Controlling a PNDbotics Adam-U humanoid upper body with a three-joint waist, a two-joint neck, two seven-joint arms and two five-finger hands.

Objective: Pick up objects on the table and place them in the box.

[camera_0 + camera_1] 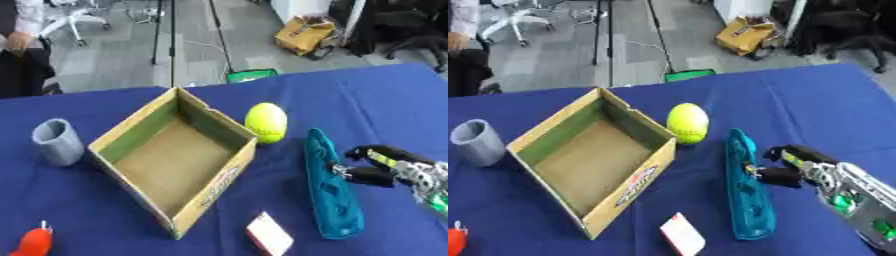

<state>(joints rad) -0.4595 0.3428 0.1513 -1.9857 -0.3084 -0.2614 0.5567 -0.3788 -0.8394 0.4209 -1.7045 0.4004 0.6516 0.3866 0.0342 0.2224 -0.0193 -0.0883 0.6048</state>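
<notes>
- The cardboard box sits open-topped on the blue tablecloth, turned at an angle, with a printed label on its near right wall. Its inside has a brown floor and green walls, with nothing lying in it.
- The grey cup stands upright just beside the box's left corner; its inside can be seen.
- The right hand reaches in from the lower right. Its dark fingers and thumb are parted (a clear gap shows between the upper finger and the lower one), and their tips sit right at the right edge of the teal object. Whether they actually touch it cannot be told; they are not closed round it.
- The left hand shows in neither view.
- The teal object is long, narrow and flattish with a moulded, bumpy surface, lying lengthwise on the cloth to the right of the box.
- The yellow ball is round and matte with a faint seam, resting just beside the box's far right corner, above the teal object.
- A small white card with a red edge lies flat near the front, to the right of the box's near corner.
- A red-orange object with a pale tip shows at the lower left corner, partly cut off.
</notes>
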